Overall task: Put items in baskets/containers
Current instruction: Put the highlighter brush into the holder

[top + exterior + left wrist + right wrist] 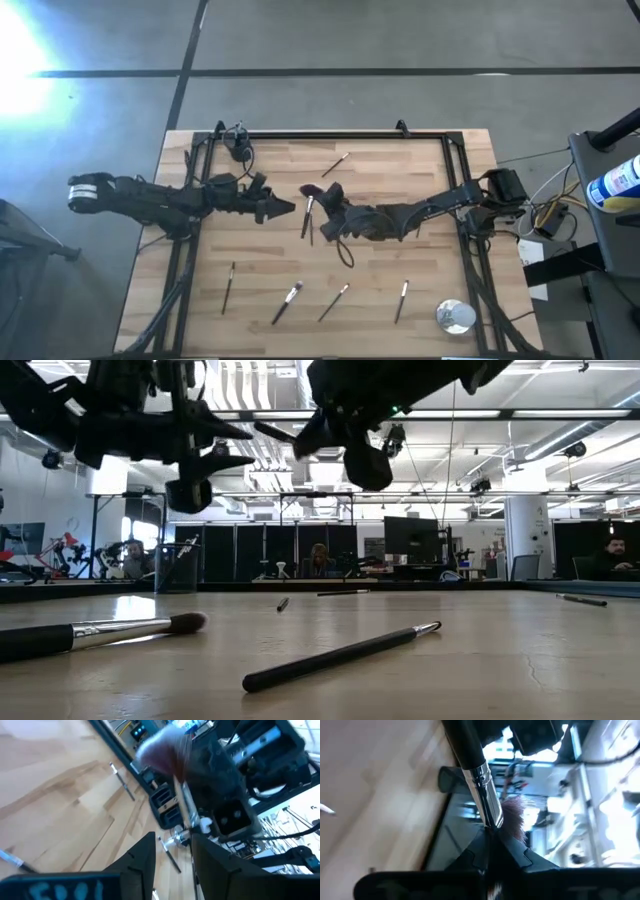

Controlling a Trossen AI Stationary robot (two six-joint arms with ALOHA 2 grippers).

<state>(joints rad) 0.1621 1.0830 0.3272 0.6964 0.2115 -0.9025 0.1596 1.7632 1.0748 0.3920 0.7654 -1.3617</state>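
Handoff, basically: your right jaws (330,210) clamp the fluffy-headed silver-ferruled makeup brush (482,785) mid-worktop, pointing toward the open left jaws (285,208) just beside.

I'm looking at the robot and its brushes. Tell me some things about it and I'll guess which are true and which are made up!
1. The right hand is shut on a fluffy brush. True.
2. The left hand is squeezed shut. False: it is open.
3. A silver round thing sits near a corner of the table, on the right arm's side. True.
4. Every brush has been put away. False: several brushes lie on the wood.
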